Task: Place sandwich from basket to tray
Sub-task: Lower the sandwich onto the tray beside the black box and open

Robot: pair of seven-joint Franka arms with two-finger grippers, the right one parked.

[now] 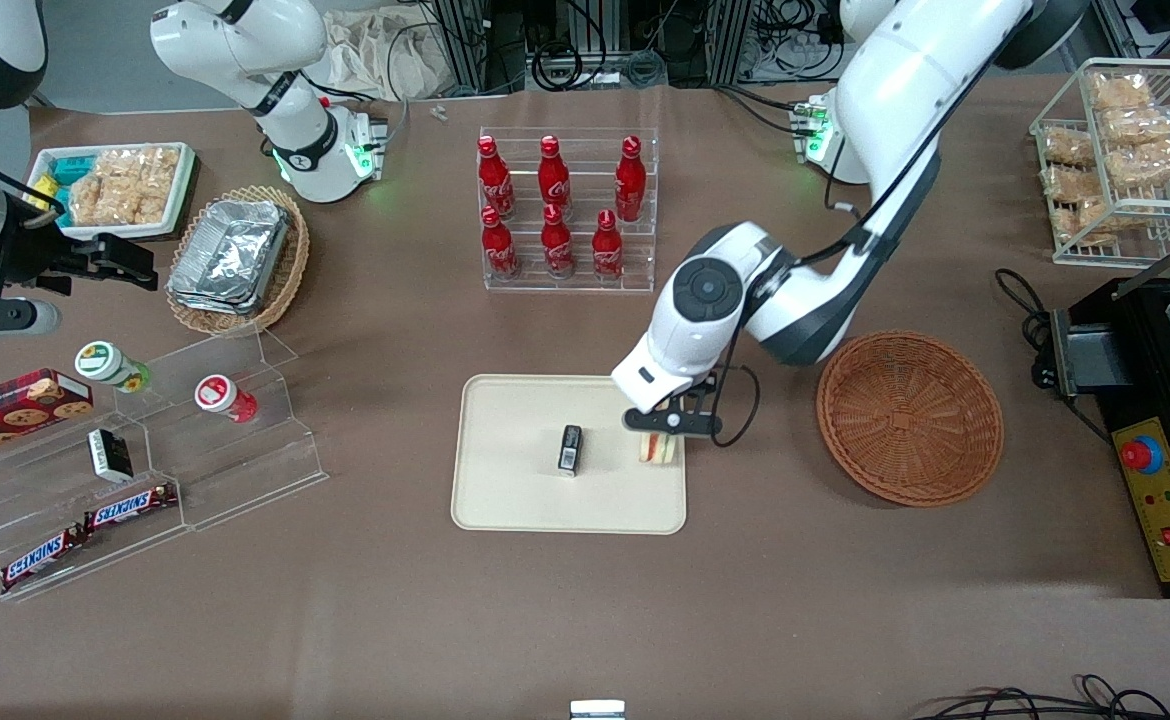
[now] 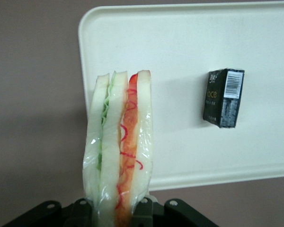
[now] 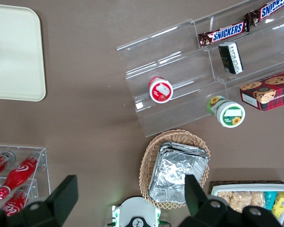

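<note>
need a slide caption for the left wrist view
Gripper holds the wrapped sandwich above the edge of the cream tray, near a small black box.

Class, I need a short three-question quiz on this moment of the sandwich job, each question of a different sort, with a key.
1. True or false: the reddish-brown wicker basket holds a sandwich.
2. The claw is shut on: A) the small black box B) the sandwich C) a cola bottle
3. Fill in: the sandwich hangs over the edge of the cream ____.

Key: 1 false, the basket has nothing in it; 2 B; 3 tray.
</note>
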